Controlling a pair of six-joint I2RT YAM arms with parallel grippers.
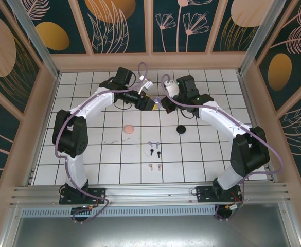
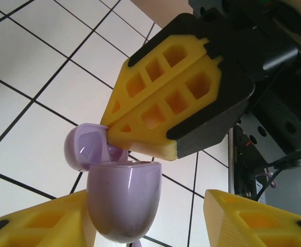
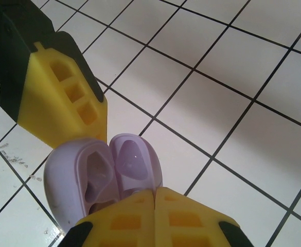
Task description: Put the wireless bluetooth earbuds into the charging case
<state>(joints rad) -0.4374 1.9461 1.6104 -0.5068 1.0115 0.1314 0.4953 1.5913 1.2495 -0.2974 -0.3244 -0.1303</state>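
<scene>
the lilac charging case (image 2: 122, 198) stands open: right claw (image 3: 155, 198) pinches its lid, left claw (image 2: 149, 213) spread. next move: likely close the left claw on the case, then let go with the right.

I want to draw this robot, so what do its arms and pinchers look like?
The left arm and right arm both have smooth white links joined by chunky black joints. A lilac cable loops along each one. The left gripper and right gripper are black, each with two wedge-shaped yellow fingers that have square pockets, like a waffle.
</scene>
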